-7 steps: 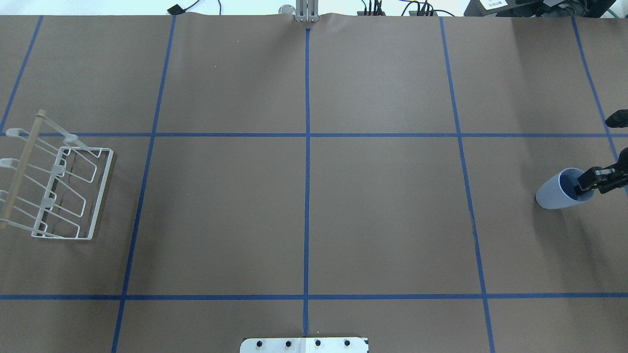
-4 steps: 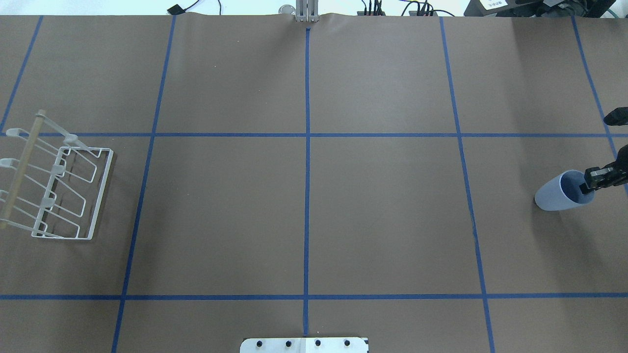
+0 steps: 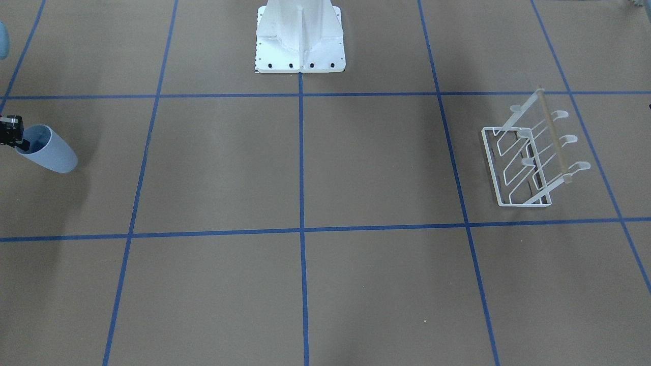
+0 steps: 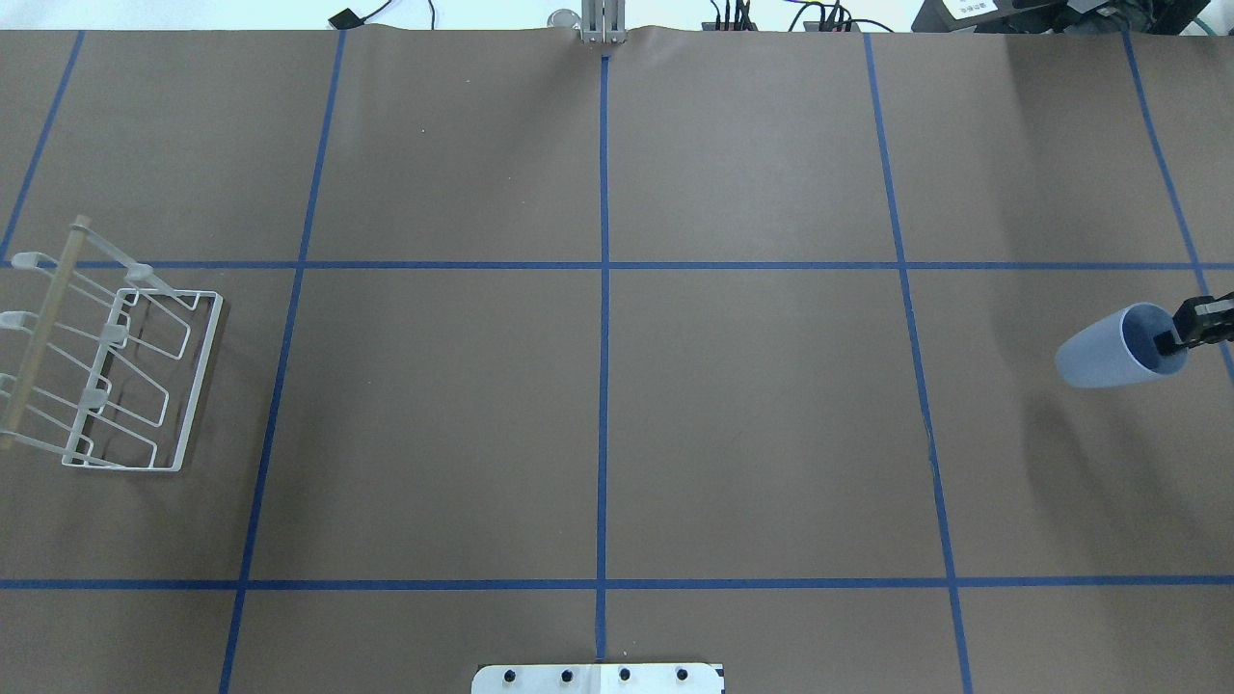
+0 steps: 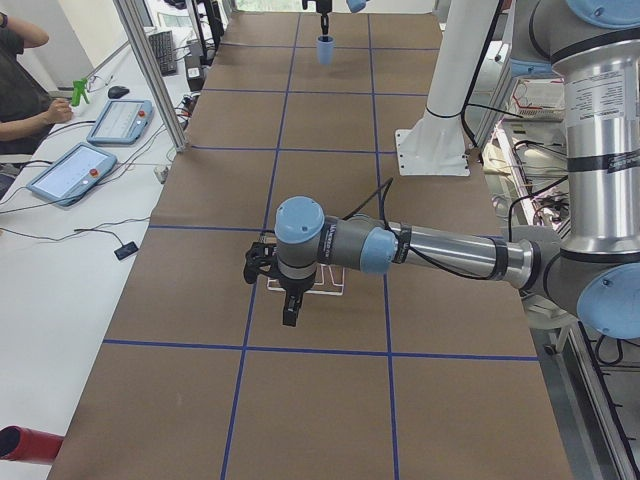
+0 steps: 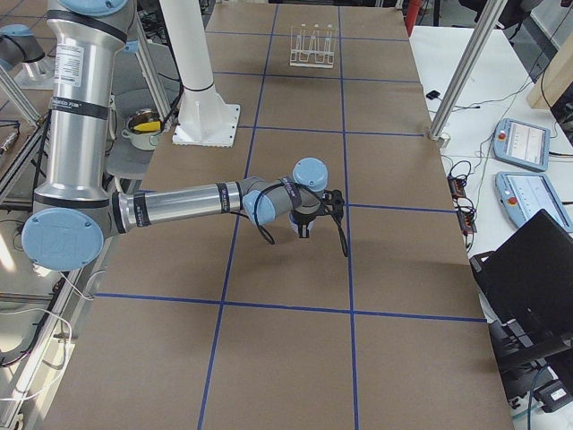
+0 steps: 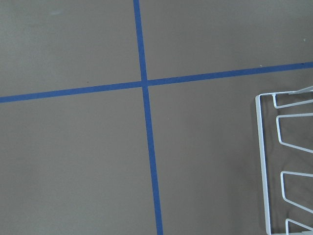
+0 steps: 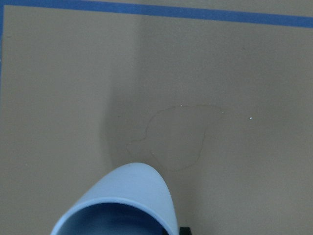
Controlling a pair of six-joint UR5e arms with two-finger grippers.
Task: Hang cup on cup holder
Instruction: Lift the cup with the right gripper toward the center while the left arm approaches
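Observation:
The pale blue-grey cup (image 4: pixel 1109 349) hangs nearly upright at the table's far right, its rim pinched by my right gripper (image 4: pixel 1178 335), with one finger inside the rim. It is off the table with its shadow below it. It also shows in the front-facing view (image 3: pixel 48 150) and the right wrist view (image 8: pixel 132 196). The white wire cup holder (image 4: pixel 201 376) with its wooden rod (image 4: pixel 43 333) stands at the far left. My left gripper (image 5: pixel 290 305) hovers near the holder (image 5: pixel 325 290), and I cannot tell whether it is open. The left wrist view shows only the holder's base frame (image 7: pixel 261 161).
The white robot pedestal (image 3: pixel 300 35) stands at the middle of the near table edge. Blue tape lines grid the brown table. A metal post (image 4: pixel 603 24) stands at the far edge. An operator with tablets sits beside the table in the exterior left view (image 5: pixel 20 100).
The cup has risen off the table and moved slightly towards the far side. My right gripper has risen with it. The holder has not moved.

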